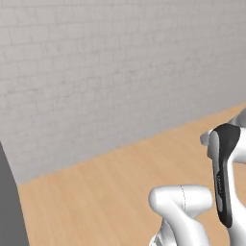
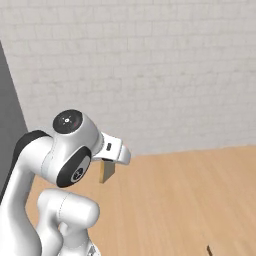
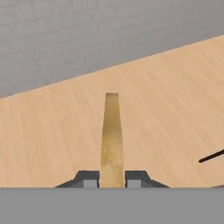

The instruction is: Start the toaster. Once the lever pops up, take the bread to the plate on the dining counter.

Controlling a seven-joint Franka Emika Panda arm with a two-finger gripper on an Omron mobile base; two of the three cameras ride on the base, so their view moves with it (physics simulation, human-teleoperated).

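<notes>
With the bread (image 3: 112, 135) pinched edge-on between my pincer (image 3: 112, 180) tips, I read this as the carry leg toward the plate. From the hand camera the slice stands straight toward twelve o'clock, held low at its bottom edge so most of it sticks clear. In the right base view the bread (image 2: 106, 171) hangs just under the wrist, above light wood. A grey brick wall (image 1: 96, 72) fills the far side. A thin dark line sits at four o'clock; I cannot tell what it is.
</notes>
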